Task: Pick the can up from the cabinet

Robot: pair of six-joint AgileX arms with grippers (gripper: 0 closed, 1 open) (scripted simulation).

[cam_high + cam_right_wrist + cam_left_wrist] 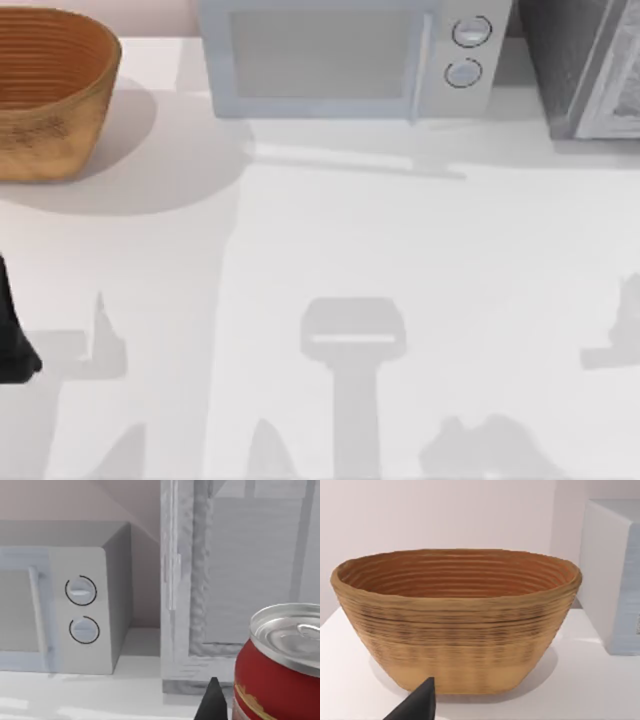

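Noting cut-offs: you see the can (282,667) cropped, beside the cabinet (235,580).
Right gripper (212,700): one fingertip beside the can; grip unclear.
Left arm (12,335): table's left edge.

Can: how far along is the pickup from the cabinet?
Done: the right tool is close beside the can, in front of the cabinet. In hand: the grasp, though I cannot tell whether it has closed on the can or lifted it. Left: a confirmed lift. The left tool is parked facing the basket.

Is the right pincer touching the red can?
Cannot tell. In the right wrist view one fingertip sits beside the can, but any contact is cut off.
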